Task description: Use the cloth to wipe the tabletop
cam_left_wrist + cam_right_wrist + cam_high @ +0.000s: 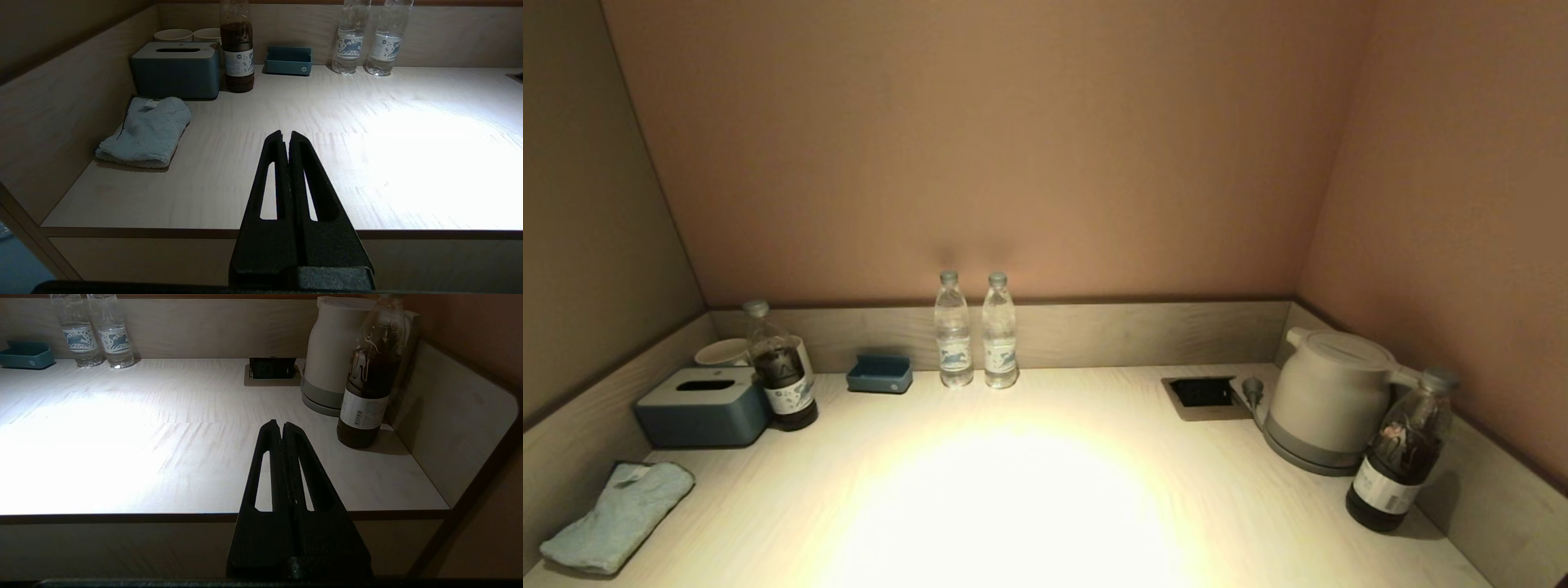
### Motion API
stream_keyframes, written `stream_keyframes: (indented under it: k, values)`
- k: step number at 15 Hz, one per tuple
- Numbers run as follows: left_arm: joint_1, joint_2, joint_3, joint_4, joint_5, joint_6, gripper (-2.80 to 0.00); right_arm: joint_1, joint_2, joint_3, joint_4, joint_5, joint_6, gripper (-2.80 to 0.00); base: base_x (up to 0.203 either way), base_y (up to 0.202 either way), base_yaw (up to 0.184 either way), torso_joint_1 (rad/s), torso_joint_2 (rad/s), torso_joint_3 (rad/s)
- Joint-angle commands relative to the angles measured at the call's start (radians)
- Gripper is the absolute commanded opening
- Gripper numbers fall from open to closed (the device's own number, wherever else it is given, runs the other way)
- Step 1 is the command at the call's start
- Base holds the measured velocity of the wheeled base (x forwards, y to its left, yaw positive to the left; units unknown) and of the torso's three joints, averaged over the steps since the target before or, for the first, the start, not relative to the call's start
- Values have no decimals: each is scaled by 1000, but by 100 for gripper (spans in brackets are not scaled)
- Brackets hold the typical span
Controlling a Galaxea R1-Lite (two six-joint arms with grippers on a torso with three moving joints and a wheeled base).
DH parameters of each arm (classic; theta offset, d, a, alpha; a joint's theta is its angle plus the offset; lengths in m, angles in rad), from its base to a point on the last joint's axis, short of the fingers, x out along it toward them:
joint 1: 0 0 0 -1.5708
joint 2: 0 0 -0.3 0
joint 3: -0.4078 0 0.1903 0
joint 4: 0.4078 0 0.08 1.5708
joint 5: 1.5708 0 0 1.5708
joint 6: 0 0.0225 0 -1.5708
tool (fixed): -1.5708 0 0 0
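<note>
At eight o'clock on the counter point(1029, 490), the light-blue cloth point(617, 514) lies folded against the grey rim, just in front of the tissue box point(703, 406). Left tool point(286, 136) and right tool point(278, 426) hang clenched and empty off the front edge. Reaching with fingers unopened would shove the cloth; sweeping wide could topple the dark bottle point(780, 371) at ten o'clock.

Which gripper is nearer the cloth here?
Left. The left gripper, shut, hangs before the tabletop's front edge with the cloth in its view. The right gripper, also shut, faces the far end by the kettle.
</note>
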Motion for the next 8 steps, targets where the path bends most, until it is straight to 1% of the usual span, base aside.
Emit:
stream_keyframes:
  k: [1,8]
  values:
    - [0,0,0,0,0,-1,-280,1,1,0,0,1,0,-280,0,0,0,0,0,0]
    - [1,0,0,0,0,-1,-280,1,1,0,-2,1,0,-280,0,0,0,0,0,0]
